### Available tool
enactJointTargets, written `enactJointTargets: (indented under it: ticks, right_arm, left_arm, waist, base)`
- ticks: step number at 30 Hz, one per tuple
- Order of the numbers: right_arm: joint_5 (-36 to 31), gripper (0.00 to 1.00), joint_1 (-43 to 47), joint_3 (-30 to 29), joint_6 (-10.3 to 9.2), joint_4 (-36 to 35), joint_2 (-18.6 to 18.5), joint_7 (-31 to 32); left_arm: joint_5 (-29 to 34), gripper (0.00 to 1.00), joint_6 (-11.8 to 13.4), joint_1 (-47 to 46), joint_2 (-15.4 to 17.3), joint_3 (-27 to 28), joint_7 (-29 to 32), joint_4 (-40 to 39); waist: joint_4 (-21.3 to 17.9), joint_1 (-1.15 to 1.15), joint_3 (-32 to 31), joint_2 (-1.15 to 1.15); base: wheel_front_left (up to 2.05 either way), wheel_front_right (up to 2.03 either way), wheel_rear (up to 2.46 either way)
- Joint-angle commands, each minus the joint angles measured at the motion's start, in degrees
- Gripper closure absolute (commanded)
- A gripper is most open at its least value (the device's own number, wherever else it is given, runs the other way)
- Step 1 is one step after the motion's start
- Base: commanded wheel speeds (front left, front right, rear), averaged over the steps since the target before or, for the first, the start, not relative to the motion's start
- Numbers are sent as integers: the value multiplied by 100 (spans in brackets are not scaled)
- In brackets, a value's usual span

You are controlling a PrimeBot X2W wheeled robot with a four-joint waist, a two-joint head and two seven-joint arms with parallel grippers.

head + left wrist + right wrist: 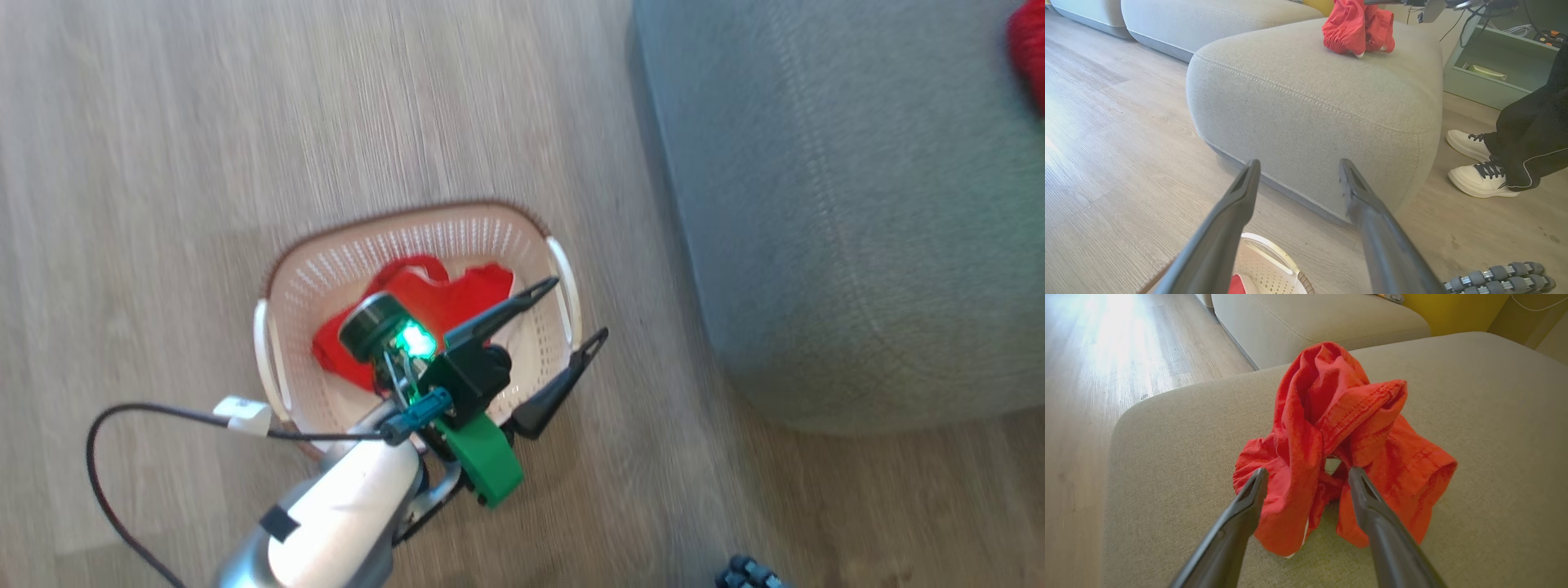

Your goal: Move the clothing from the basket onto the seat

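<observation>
Wood floor (163, 163) bears the basket (457, 233) and seat (857, 245).

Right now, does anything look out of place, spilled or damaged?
Nothing spilled or damaged. The red fabric garment on the grey upholstered seat stands bunched in a heap. A person's white shoes stand close beside it.

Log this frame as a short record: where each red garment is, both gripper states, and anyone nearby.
in basket: one red garment
on seat: second red garment, crumpled
left gripper: open, above basket rim
right gripper: open, fingers flanking second red garment
nearby: person's shoes on floor beside seat
</observation>
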Motion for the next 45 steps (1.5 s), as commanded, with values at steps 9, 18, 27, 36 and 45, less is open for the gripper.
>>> enactJointTargets:
  ticks: [9,18,27,36,45]
  right_arm:
    - [989,0,984,1077,-2,-1277,-124,-194]
    - [2469,0,2156,1880,-2,-2937,-258,-357]
    - [2792,0,3332,2214,-2,-4534,-352,-386]
    - [1708,0,4587,1835,-2,-5776,194,-388]
    - [930,0,5608,1693,-2,-6298,1013,-388]
  left_arm:
    - [-92,0,-8,552,-238,737,-29,-162]
    - [-23,0,-7,1119,-420,1516,-29,-188]
    - [-75,0,108,1783,-632,2699,-29,-345]
    - [64,0,508,2018,-671,3452,-29,-387]
    - [-41,0,1026,2335,-673,3643,-29,-512]
  waist:
    - [61,0,-1151,0]
    - [309,0,-1901,0]
    - [745,0,-2377,0]
    - [1183,0,-2567,0]
    - [1324,0,-2662,0]
  base:
    - [0,0,0]
    - [0,0,0]
    - [0,0,0]
    - [0,0,0]
    - [0,0,0]
